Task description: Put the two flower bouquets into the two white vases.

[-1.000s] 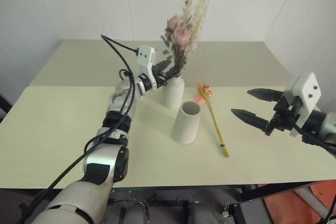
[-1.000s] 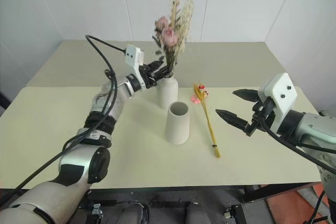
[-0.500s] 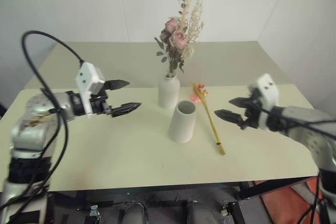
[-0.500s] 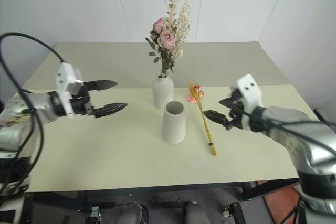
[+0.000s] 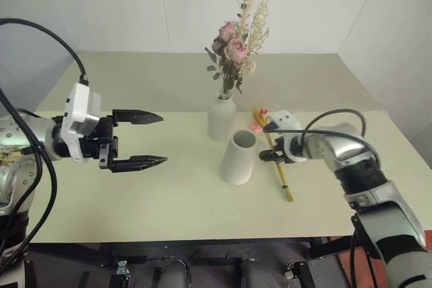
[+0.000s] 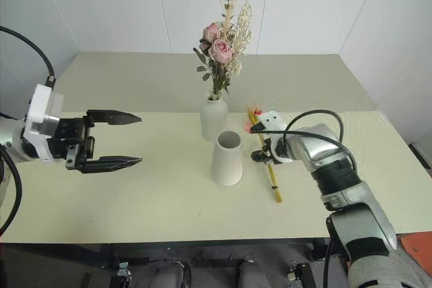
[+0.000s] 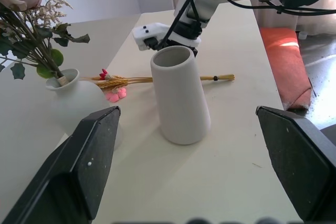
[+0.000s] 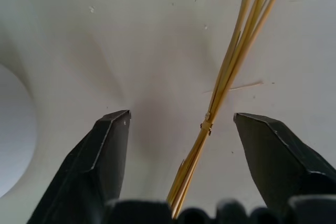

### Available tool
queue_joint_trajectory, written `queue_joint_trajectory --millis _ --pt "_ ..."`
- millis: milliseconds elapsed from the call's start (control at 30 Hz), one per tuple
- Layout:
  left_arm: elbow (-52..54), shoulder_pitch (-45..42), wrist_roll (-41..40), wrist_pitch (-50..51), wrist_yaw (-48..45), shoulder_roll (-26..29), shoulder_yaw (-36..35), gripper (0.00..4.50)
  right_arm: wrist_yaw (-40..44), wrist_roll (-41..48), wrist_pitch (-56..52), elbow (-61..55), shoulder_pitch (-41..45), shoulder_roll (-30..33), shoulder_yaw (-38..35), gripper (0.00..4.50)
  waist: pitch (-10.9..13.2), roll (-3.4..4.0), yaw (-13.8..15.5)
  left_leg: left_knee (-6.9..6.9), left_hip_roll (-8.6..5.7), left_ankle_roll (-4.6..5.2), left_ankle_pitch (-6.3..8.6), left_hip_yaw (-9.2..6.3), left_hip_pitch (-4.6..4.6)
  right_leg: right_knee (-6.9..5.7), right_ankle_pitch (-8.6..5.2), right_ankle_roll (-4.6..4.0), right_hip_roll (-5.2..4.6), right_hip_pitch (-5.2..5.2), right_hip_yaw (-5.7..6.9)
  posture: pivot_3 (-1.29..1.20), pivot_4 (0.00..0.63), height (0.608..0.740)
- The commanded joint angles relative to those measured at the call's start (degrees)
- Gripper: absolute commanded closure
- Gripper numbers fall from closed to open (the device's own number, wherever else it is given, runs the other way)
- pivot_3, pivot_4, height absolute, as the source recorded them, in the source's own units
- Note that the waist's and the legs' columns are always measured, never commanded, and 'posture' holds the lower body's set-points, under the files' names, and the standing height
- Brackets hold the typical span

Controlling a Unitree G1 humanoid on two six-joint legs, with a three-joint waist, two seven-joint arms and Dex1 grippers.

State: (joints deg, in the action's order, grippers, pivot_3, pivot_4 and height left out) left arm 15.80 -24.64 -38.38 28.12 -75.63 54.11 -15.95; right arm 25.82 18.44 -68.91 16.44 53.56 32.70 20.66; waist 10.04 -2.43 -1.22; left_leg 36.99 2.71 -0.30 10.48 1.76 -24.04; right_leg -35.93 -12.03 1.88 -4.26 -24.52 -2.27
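Observation:
The bushy rose bouquet (image 5: 236, 44) stands upright in the narrow-necked white vase (image 5: 221, 117). Just in front of it stands the wide-mouthed white vase (image 5: 238, 158), with nothing showing above its rim. The slim bouquet of yellow stalks (image 5: 278, 166) lies flat on the table to its right, pink blossom at the far end. My right gripper (image 8: 181, 115) is lowered over these stalks (image 8: 227, 85), open, one finger on each side and neither touching. My left gripper (image 5: 151, 139) hangs open above the table well to the left of both vases, holding nothing.
The pale green table (image 5: 169, 200) has broad bare areas on the left and along the front edge. White walls stand close behind it and to its right. A black cable (image 5: 40, 32) loops above my left arm.
My left gripper has let go of the rose bouquet, now in the narrow vase, and drawn back to the left, opening wide. My right gripper has come in and down over the yellow stalks.

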Motion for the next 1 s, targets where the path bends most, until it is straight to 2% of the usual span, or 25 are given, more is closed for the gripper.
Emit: queue_joint_trajectory --millis 33,267,367,533,633,733,867,1000 --pt "2.4 0.4 -1.1 -1.3 0.8 0.8 -2.0 0.00 1.4 -4.7 3.7 3.0 0.7 0.4 1.6 2.16 0.0 0.00 0.1 0.00 0.00 0.00 0.00 0.00 0.00 0.00 0.00 0.01 0.00 0.01 0.01 0.00 0.150 0.740" --pt "2.4 1.0 -1.0 -2.0 1.2 0.9 -2.1 0.00 0.3 -5.8 1.9 -2.5 -0.6 0.7 -5.1 4.46 0.0 0.00 0.1 -0.01 0.02 0.00 0.00 -0.01 -0.01 -0.02 -0.02 0.03 0.02 -0.03 0.02 0.00 0.150 0.740" --pt "1.9 0.4 -0.9 -2.5 1.0 0.8 -1.5 0.00 -2.8 -5.6 -0.5 -6.2 -1.7 0.0 -11.2 4.46 0.0 0.00 0.1 -0.01 0.02 0.00 0.00 0.00 -0.14 -0.05 -0.01 0.02 0.02 -0.19 0.01 0.00 0.150 0.740" --pt "0.0 -1.6 -1.1 -3.0 0.2 0.3 0.0 0.00 -9.8 -2.8 0.2 -19.0 -4.3 -4.0 -30.6 4.46 0.0 0.00 0.4 -0.01 0.02 0.00 -0.01 0.00 -0.39 -0.18 0.05 -0.07 0.05 -0.51 -0.03 0.00 0.150 0.740" --pt "-1.0 -2.6 -1.8 -2.4 -0.6 -0.3 1.2 0.00 -12.5 2.0 -0.8 -27.1 -3.0 -8.2 -43.7 4.46 0.0 0.00 0.4 -0.01 0.04 0.00 -0.01 0.00 -0.41 -0.17 0.05 -0.07 0.07 -0.53 -0.03 0.00 0.150 0.740" --pt "-2.0 -3.9 -1.7 -2.4 -1.3 -1.0 3.0 0.00 -13.3 8.2 1.1 -33.6 -1.0 -12.5 -52.3 4.46 0.0 0.01 0.3 -0.01 0.04 0.00 -0.01 0.00 -0.39 -0.18 0.05 -0.07 0.07 -0.52 -0.03 0.00 0.150 0.740" --pt "-3.9 -5.8 -1.1 -2.5 -1.9 -1.5 4.8 0.00 -11.0 16.0 4.5 -40.4 -1.0 -16.1 -54.3 4.46 0.0 0.02 0.0 -0.01 0.11 0.00 -0.01 0.00 -0.37 -0.19 0.05 -0.07 0.14 -0.51 -0.04 0.00 0.150 0.740" --pt "-6.2 -7.2 -1.3 -2.0 -2.8 -1.3 5.4 0.00 -9.2 24.0 6.2 -45.8 -2.1 -19.9 -51.2 4.46 0.0 0.03 -0.5 -0.04 0.15 0.00 -0.01 0.00 -0.34 -0.21 0.06 -0.09 0.20 -0.52 -0.07 0.00 0.150 0.740"
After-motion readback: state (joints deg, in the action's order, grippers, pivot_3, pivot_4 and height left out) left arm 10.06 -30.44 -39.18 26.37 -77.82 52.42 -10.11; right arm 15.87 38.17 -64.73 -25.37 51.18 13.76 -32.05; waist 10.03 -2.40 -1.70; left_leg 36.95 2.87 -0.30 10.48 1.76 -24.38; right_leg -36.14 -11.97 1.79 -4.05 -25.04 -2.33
